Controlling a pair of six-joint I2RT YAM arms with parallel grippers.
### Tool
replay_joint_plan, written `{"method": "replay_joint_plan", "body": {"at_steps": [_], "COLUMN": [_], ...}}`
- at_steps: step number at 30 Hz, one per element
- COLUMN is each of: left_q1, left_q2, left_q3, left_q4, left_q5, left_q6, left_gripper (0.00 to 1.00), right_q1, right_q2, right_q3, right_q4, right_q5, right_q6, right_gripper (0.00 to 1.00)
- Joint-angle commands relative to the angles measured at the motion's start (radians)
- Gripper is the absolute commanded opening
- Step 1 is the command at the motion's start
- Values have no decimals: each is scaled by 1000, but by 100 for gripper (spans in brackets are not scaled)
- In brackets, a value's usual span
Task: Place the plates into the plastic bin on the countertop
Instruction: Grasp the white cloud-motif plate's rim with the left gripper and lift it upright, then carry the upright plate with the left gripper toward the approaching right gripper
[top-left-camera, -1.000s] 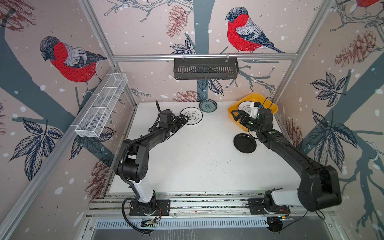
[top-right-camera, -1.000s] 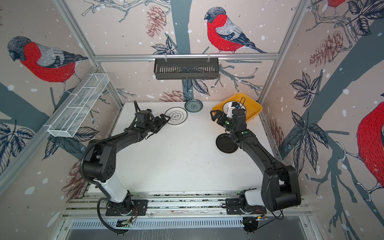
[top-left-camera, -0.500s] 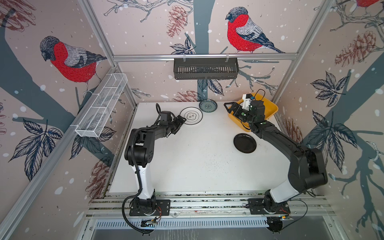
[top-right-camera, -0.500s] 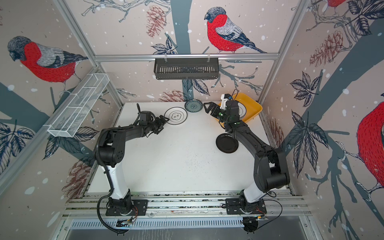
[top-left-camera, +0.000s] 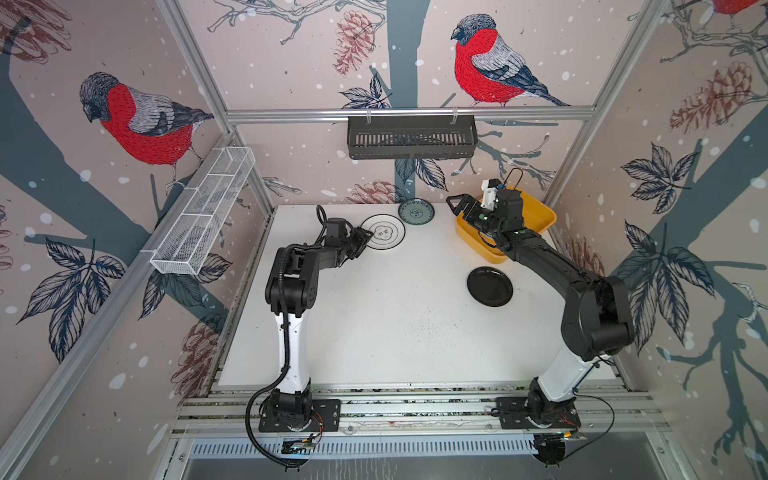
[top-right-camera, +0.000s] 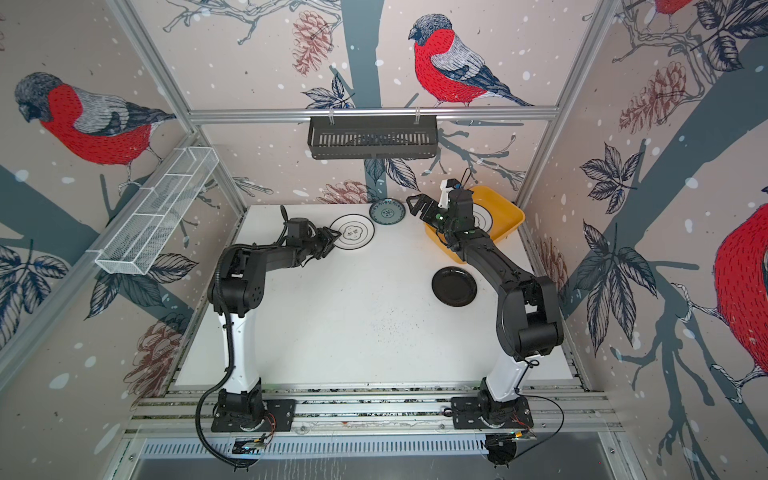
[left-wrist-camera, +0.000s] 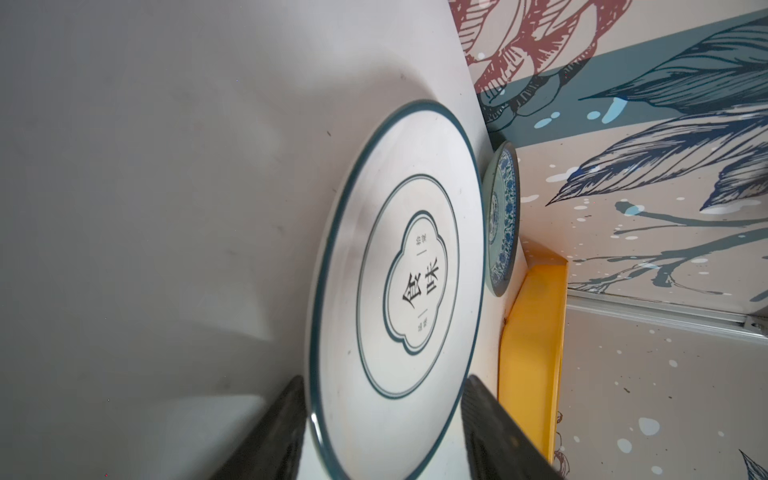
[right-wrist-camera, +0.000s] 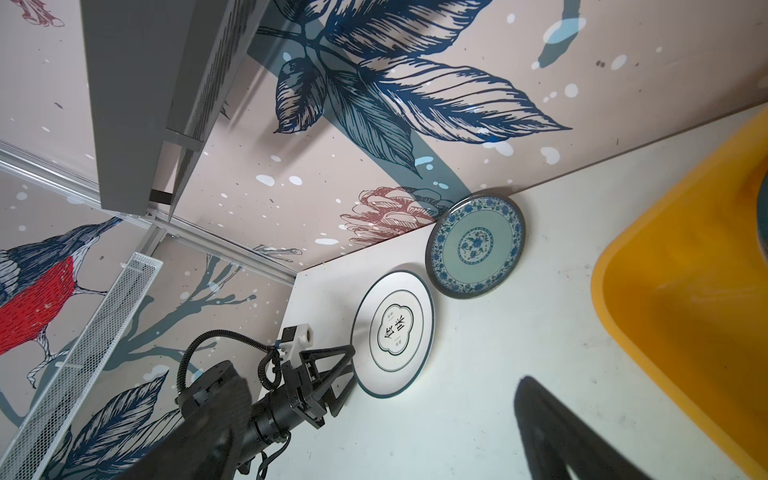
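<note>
Right gripper (top-left-camera: 457, 206) is swung leftward off the plastic bin (top-left-camera: 538, 218), jaws spread wide and empty, bin left behind them. Left gripper (top-right-camera: 334, 237) jaws are half-narrowed, not yet clamped; white thin-rimmed plate (left-wrist-camera: 395, 291) rim is straddled between them.

White plate (top-right-camera: 354, 232) at left hand (top-right-camera: 335, 241)

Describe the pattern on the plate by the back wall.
The plate is teal with blue floral rim; right wrist view.
</note>
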Motion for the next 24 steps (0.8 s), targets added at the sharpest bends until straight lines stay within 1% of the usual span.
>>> {"method": "replay_joint_plan", "body": {"at_steps": [1,4,6,14,18,24], "left_q1": [3,4,4,7,7,7], "left_q2": [26,34,33,-13,-56,-152], "left_q3": [4,7,1,-59,-75,-130], "left_q4": [-61,-65,-63,19,21,37], "left_q5": [-35,-48,-50,-47,-45,-52], "left_q6": [-25,-32,-35,-68,-54,-43], "left_gripper": [39,21,15,5,3,2], "right_q1": [-5,-11,-12,-20,-27,-53], "right_q2": [5,6,6,-16,-53,-142], "right_q3": [14,12,10,-4,-38,-128], "right_q4": [0,-1,-1,-4,1,14], "right_q5": [-8,-5,-2,7,16,22], "right_q6": [1,1,3,2,-2,-5], "right_gripper": [100,100,100,100,100,100]}}
